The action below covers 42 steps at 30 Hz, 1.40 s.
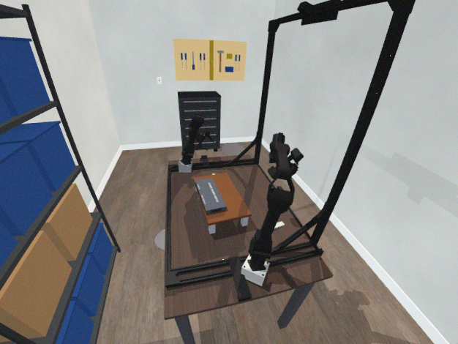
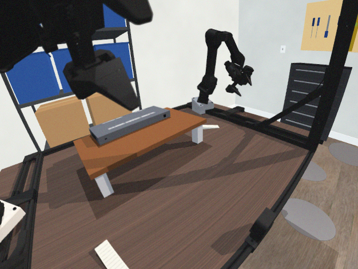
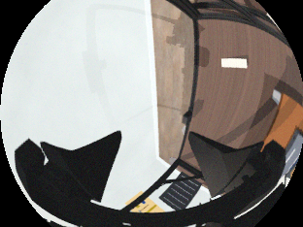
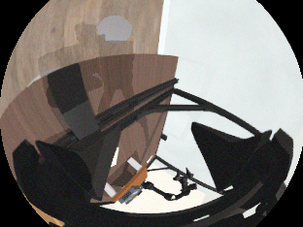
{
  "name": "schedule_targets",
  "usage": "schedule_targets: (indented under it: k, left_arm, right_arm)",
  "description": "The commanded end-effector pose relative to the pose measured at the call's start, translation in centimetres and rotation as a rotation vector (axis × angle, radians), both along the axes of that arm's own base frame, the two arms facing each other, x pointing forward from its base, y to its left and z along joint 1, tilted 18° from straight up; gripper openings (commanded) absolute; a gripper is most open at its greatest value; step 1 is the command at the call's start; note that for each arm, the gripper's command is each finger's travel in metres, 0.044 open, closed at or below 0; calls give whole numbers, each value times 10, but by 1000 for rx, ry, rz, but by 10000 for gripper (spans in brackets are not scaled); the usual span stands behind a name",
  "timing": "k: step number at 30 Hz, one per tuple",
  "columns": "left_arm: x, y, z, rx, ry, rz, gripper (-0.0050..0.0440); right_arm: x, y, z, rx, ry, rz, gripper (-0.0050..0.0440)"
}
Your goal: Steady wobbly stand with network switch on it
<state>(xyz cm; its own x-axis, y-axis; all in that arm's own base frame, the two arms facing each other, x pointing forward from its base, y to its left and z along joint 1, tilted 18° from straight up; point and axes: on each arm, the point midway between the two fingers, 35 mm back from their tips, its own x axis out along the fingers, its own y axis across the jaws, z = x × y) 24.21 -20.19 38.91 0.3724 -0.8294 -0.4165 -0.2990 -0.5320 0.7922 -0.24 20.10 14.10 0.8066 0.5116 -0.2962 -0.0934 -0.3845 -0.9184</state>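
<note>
Table: dark brown, wood-grained top (image 1: 192, 296) (image 2: 202, 217) (image 3: 218, 87) (image 4: 126, 73). Orange-brown stand (image 1: 236, 200) (image 2: 179, 124) (image 3: 287, 116) (image 4: 138, 179) on pale grey legs, below and out in front of right gripper (image 1: 205, 142) (image 2: 245, 89) (image 4: 156, 127). One off-white wedge (image 1: 213, 173) (image 2: 211, 126) (image 4: 115, 156) by the stand's end nearer that gripper; second, ribbed wedge (image 1: 279, 225) (image 2: 111, 254) (image 3: 234, 63) (image 4: 150, 159) farther from it, flat, apart from stand. Black frame (image 1: 169, 222) (image 2: 321, 115) (image 3: 195, 73) (image 4: 194, 108) along the edges. Grey arm base (image 1: 184, 167) (image 2: 199, 107) at gripper's end, white one (image 1: 254, 277) (image 2: 10, 221) opposite.
</note>
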Motion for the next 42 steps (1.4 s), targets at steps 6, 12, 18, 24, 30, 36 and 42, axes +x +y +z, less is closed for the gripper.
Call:
schedule_targets:
  k: [6, 12, 18, 24, 30, 36, 42]
  left_arm:
    - [0, 0, 0, 0, 0, 0, 400]
    - [0, 0, 0, 0, 0, 0, 400]
    - [5, 0, 12, -38, -5, 39, 0]
    - [28, 4, 89, -320, -24, 233, 0]
    - [30, 13, 145, -554, -25, 311, 0]
    - [23, 19, 163, -619, -32, 308, 0]
    - [6, 39, 240, -978, -7, 311, 0]
  right_arm:
    - [0, 0, 0, 0, 0, 0, 400]
    - [0, 0, 0, 0, 0, 0, 400]
    - [16, -3, -2, -21, 29, -100, 0]
    - [91, -42, -16, -79, 201, -559, 0]
    - [122, -77, -23, -75, 388, -956, 0]
    - [122, -93, -24, -47, 431, -1074, 0]
    - [140, -140, -30, 56, 686, -1480, 0]
